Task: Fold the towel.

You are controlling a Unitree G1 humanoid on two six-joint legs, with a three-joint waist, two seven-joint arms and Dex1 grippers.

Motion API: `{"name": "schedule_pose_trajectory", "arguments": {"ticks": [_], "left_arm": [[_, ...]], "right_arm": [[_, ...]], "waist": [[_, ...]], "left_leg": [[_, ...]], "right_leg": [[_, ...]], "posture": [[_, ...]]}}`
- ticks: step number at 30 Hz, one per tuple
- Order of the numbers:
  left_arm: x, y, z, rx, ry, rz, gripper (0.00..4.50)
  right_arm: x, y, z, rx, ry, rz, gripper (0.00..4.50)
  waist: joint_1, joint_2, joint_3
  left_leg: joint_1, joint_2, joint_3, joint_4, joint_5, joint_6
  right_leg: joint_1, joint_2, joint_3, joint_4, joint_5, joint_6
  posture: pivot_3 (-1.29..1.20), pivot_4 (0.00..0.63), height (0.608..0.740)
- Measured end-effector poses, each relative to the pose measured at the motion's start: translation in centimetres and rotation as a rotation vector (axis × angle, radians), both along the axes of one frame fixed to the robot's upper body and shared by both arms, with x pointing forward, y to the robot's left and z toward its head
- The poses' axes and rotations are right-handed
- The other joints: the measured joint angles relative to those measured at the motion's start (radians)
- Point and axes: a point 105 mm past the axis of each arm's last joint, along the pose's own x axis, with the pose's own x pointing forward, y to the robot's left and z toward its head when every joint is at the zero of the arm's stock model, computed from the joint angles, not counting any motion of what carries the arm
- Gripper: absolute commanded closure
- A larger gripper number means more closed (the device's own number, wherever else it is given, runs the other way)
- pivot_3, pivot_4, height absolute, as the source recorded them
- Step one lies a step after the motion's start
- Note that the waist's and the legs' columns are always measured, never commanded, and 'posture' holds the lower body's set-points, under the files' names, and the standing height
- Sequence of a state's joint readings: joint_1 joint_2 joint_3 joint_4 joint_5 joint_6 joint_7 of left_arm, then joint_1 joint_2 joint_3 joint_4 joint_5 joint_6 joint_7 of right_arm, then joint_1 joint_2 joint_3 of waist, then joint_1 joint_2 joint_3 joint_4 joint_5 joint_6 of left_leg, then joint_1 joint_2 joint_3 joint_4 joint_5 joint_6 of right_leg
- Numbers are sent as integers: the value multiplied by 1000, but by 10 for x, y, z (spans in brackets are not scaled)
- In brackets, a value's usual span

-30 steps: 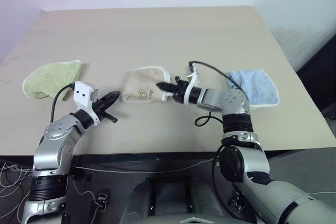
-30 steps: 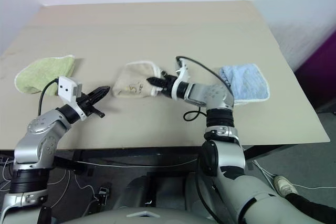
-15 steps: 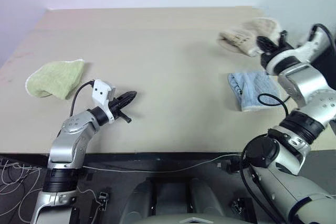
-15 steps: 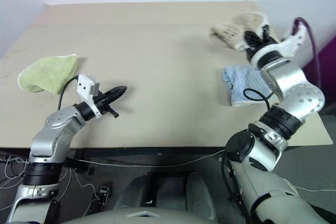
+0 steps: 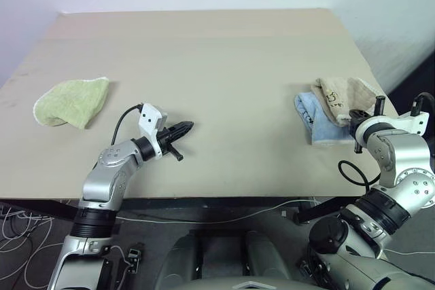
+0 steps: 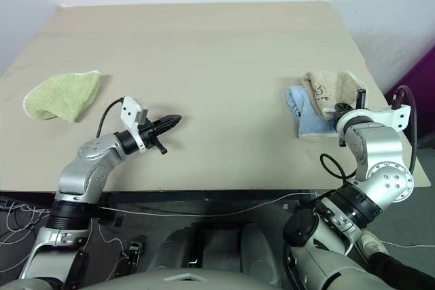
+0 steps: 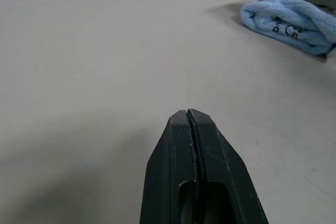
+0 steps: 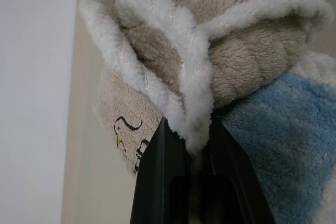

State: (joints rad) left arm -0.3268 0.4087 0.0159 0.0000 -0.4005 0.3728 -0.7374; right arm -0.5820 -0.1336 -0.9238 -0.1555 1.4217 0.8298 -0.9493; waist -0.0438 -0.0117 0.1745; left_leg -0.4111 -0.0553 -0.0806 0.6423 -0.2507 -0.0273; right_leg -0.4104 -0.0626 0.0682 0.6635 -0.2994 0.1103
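The towel (image 5: 343, 95), beige with white edging and a small embroidered mark, lies bunched and folded on top of the light-blue cloth (image 5: 314, 121) at the table's right side. My right gripper (image 8: 191, 127) is shut on the towel's white edge (image 8: 197, 108), at the towel's near-right corner (image 5: 358, 115). My left gripper (image 5: 189, 125) hovers low over bare table left of the middle. It points toward the right, shut (image 7: 187, 113) with nothing in it.
A light-green cloth (image 5: 71, 102) lies at the table's left side. The tan table (image 5: 224, 52) stretches wide between the cloths. Its right edge runs close beside the towel, and a cable hangs along the front edge.
My right gripper has carried the towel from the table's middle up and to the right, then down onto the light-blue cloth. The left gripper drifted a little to the right.
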Motion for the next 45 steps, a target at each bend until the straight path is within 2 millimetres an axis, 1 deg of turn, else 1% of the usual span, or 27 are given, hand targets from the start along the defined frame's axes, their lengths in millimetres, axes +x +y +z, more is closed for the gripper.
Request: {"name": "schedule_pose_trajectory", "arguments": {"ticks": [2,3,7,10,14,19,23,25,27,28,30,32,34,36,38,39,40,42,45], "left_arm": [[0,0,1,-1,-7,-1,4500],[0,0,1,-1,-8,-1,4500],[0,-3,1,-10,-9,-5,4500],[0,-4,0,-13,-10,-5,4500],[0,-4,-1,-12,-7,-3,4500],[1,-3,-4,-11,2,-1,4500],[1,-2,-5,-7,1,-1,4500],[1,-2,-6,-6,1,-1,4500],[2,-1,-8,-4,6,3,4500],[2,0,-8,-1,5,8,4500],[4,3,-8,7,-3,24,4500],[7,10,-9,15,-12,61,4500],[10,23,-8,27,-28,110,4500],[13,37,-6,65,-52,153,4500],[13,44,-5,103,-80,169,4500],[12,46,-4,114,-91,172,4500],[11,50,-4,120,-99,179,4500],[10,56,-4,114,-104,195,4500],[6,63,-6,103,-99,207,4500]], "right_arm": [[-1,-1,2,4,-5,-3,3911],[-2,-1,3,7,-9,0,3744],[-2,2,3,23,-17,9,2460],[-2,4,5,28,-25,13,1400],[-4,0,7,8,-23,-3,78],[-9,-16,17,-44,-49,-96,29],[-21,-40,25,-207,-17,-209,29],[-24,-48,35,-325,-18,-234,29],[-22,-48,50,-447,-47,-218,29],[-19,-45,58,-527,-58,-189,29],[-12,-34,69,-674,-74,-110,29],[-3,-11,78,-862,-102,25,29],[6,22,79,-1042,-146,211,29],[12,61,70,-1147,-213,405,29],[16,92,52,-1216,-250,573,29],[17,103,44,-1244,-269,639,29],[18,114,37,-1263,-293,693,29],[23,129,25,-1275,-329,753,29],[29,146,9,-1294,-372,825,29]], "waist": [[0,0,0],[0,0,0],[0,0,0],[0,0,0],[1,0,0],[2,0,0],[4,0,0],[4,0,0],[1,0,0],[0,0,0],[0,0,0],[0,0,0],[0,0,0],[1,0,0],[4,0,0],[8,0,0],[11,0,0],[17,-1,0],[26,-1,1]], "left_leg": [[0,0,0,0,0,0],[0,0,0,0,0,0],[0,0,0,0,0,0],[0,0,0,0,0,0],[0,0,0,0,0,0],[0,0,0,0,0,0],[0,0,0,1,0,0],[1,0,0,1,0,0],[1,0,0,1,0,0],[1,0,0,1,0,0],[1,1,0,1,0,0],[1,1,0,1,0,0],[1,1,0,1,0,1],[1,1,0,1,0,1],[1,1,0,2,0,1],[1,0,0,2,0,1],[1,0,0,2,-1,1],[1,0,-1,3,-1,1],[1,0,-1,3,-1,1]], "right_leg": [[0,0,0,0,0,0],[1,0,0,0,0,0],[1,0,0,0,0,0],[1,0,0,0,0,0],[1,0,0,0,0,0],[1,1,0,0,0,0],[2,1,0,-1,0,0],[2,1,0,-1,0,0],[2,1,0,-1,0,0],[2,1,0,0,0,0],[2,1,0,-1,0,0],[2,1,0,-1,0,0],[2,1,0,-1,0,0],[2,1,0,-1,0,0],[3,0,-1,-2,0,0],[3,0,-1,-2,0,0],[3,0,-1,-2,0,0],[3,-1,-1,-2,0,0],[3,-1,-1,-2,0,0]], "posture": [[0,150,740],[0,150,740],[0,150,740],[0,150,740],[0,150,740],[0,150,740],[0,150,740],[0,150,740],[0,150,740],[0,150,740],[0,150,740],[0,150,740],[0,150,740],[0,150,740],[0,150,740],[0,150,740],[0,150,740],[0,150,740],[0,150,740]]}}
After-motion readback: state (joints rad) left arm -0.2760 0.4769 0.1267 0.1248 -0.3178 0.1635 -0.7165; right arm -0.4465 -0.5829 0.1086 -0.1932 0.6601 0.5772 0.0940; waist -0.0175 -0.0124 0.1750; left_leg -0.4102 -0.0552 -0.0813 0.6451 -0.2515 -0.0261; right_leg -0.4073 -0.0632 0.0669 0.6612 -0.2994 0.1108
